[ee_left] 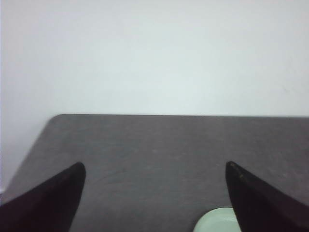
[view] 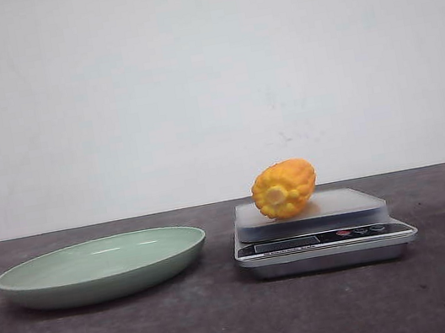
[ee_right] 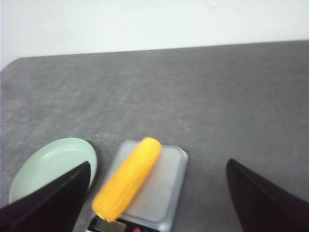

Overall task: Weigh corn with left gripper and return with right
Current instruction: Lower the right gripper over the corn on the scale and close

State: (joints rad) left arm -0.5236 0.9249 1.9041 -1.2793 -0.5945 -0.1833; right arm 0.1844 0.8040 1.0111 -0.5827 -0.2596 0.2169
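Note:
The orange-yellow corn (view: 284, 188) lies on the grey platform of the kitchen scale (view: 324, 239), its paler cut end facing the camera. In the right wrist view the corn (ee_right: 127, 178) lies slantwise across the scale (ee_right: 159, 191), between and beyond the fingers. My right gripper (ee_right: 157, 166) is open and empty above it. My left gripper (ee_left: 155, 166) is open and empty over bare table, with the rim of the green plate (ee_left: 217, 223) just showing by one finger. Neither gripper shows in the front view.
The empty green plate (view: 103, 268) stands left of the scale, also in the right wrist view (ee_right: 48, 164). The dark grey table (view: 232, 327) runs back to a white wall.

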